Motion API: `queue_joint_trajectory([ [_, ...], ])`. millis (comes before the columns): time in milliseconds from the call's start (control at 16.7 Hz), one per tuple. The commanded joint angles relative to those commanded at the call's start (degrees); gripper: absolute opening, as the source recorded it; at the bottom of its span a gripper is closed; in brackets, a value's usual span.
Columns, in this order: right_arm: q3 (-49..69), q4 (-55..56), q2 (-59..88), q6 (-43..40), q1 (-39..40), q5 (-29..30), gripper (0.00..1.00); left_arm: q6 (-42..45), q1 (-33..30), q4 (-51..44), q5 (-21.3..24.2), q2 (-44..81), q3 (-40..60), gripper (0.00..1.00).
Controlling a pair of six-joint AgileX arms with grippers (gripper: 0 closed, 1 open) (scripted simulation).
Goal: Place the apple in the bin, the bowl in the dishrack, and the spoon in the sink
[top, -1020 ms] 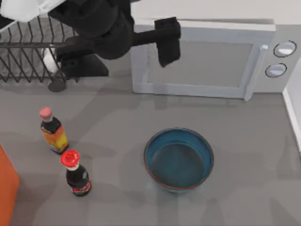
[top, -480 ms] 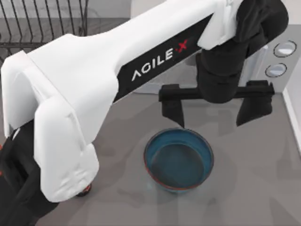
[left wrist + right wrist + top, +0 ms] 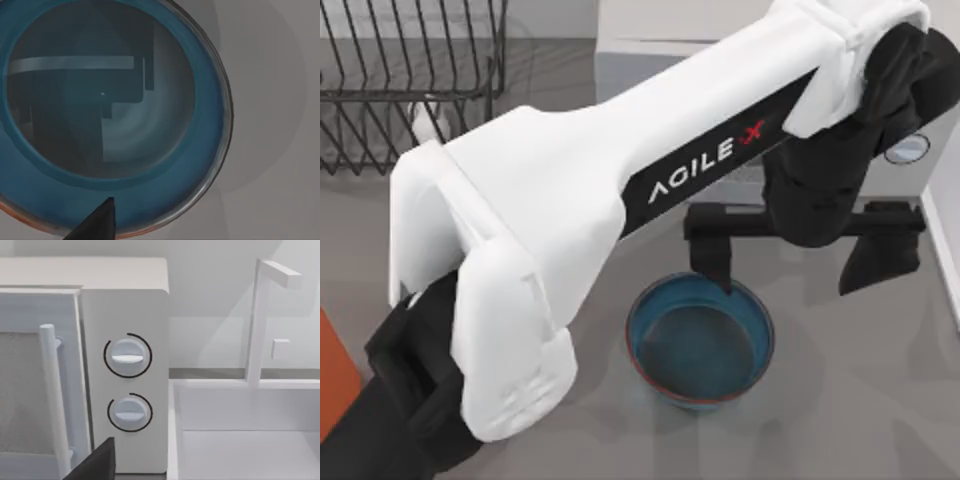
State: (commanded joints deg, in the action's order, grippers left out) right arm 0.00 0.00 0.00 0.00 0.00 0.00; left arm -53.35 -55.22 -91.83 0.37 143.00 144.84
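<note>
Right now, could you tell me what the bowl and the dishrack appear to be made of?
The bowl looks like glazed ceramic: its teal inside is glossy enough to mirror dark shapes in the left wrist view, and the thin rim is reddish-brown. It could be glossy plastic. The dishrack looks like thin black metal wire, probably coated, judging by its slim upright bars. The left gripper hangs open over the bowl's far rim.

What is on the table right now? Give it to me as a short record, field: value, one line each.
left gripper: open, fingers spread wide, above the bowl's far rim
left arm: stretched from the top view's lower left across the table
bowl: teal-blue, upright, empty, on the grey table
dishrack: black wire, far left corner
bin: orange corner at the left edge
microwave: white, two dials, behind the bowl
sink: white basin right of the microwave
right gripper: a dark fingertip in the right wrist view, facing microwave and sink
</note>
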Motion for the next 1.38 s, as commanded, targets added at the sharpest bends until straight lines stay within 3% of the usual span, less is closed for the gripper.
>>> queue_joint_trajectory([
  [300,0.00,0.00,0.00,0.00,0.00,0.00,1.00,0.24,0.24,4.25,-0.01,-0.55,-4.35,1.00],
  [720,0.00,0.00,0.00,0.00,0.00,0.00,1.00,0.17,0.19,22.45,-0.02,-2.05,-24.56,1.00],
  [1080,0.00,0.00,0.00,0.00,0.00,0.00,1.00,0.11,0.13,24.61,-0.03,-2.14,-26.75,1.00],
  [1380,0.00,0.00,0.00,0.00,0.00,0.00,1.00,0.11,0.13,24.61,-0.03,-2.14,-26.75,0.62],
])
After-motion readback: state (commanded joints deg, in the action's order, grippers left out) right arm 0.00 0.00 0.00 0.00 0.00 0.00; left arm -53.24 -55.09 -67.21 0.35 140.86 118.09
